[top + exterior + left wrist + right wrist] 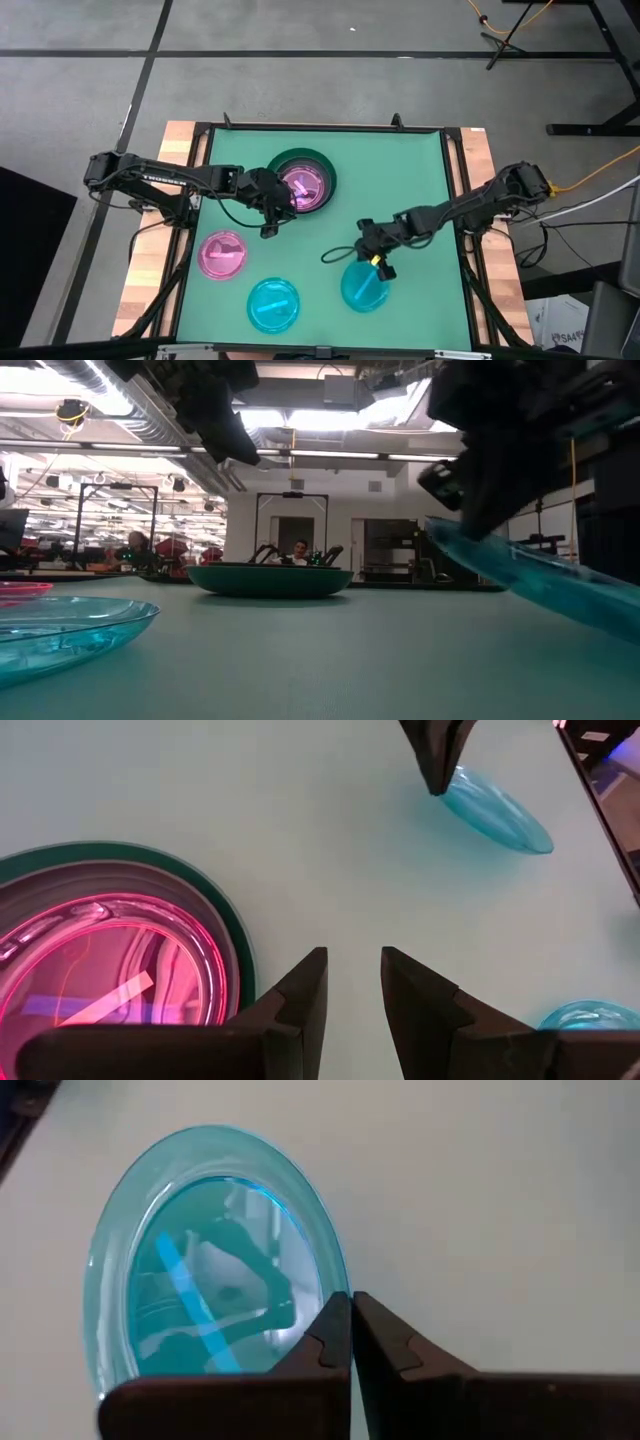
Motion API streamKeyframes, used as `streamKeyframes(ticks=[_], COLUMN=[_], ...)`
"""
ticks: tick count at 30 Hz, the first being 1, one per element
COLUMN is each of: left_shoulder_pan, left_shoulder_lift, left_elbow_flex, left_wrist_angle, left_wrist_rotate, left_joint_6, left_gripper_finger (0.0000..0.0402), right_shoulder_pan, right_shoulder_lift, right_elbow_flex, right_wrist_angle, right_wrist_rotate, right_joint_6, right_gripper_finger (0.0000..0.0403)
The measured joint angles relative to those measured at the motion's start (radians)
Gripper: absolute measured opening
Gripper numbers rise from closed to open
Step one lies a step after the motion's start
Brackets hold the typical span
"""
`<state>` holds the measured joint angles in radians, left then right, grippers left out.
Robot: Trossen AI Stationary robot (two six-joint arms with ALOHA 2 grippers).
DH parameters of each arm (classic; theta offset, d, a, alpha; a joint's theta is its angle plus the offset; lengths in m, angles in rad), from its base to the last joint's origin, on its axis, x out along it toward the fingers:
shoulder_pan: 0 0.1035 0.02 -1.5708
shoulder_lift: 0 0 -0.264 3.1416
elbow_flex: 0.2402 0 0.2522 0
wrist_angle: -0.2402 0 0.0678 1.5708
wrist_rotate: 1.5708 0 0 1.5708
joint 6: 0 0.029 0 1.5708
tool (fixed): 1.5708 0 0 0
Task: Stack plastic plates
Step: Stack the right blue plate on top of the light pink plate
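One cyan plate [215, 1255] hangs tilted, pinched at its rim by the right end effector [350, 1342] (left end effector [353, 995] spread, empty); thin grip could slip

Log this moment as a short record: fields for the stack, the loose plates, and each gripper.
stack: dark green plate at the table's far middle, a grey plate and a pink plate nested inside it
loose plates: one pink plate and one cyan plate flat on the green mat
left gripper: fingers open, empty, beside the stack's near rim
right gripper: shut on the rim of a second cyan plate, which is lifted and tilted
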<state>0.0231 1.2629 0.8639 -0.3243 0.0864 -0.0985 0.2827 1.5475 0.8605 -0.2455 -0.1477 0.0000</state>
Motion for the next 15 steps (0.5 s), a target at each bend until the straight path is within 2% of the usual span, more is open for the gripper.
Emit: streamKeyframes(ticks=[15], left_shoulder_pan=[0.0], left_shoulder_lift=[-0.074], left_elbow_flex=[0.001], left_wrist_angle=[-0.074], left_wrist_rotate=[0.001], left_joint_6=[0.023], left_gripper_finger=[0.009], right_shoulder_pan=[-0.192], right_shoulder_lift=[-0.001], right_elbow_flex=[0.159], right_wrist_angle=[-0.025], right_wrist_rotate=[-0.002], right_joint_6=[-0.227], right_gripper_finger=[0.0])
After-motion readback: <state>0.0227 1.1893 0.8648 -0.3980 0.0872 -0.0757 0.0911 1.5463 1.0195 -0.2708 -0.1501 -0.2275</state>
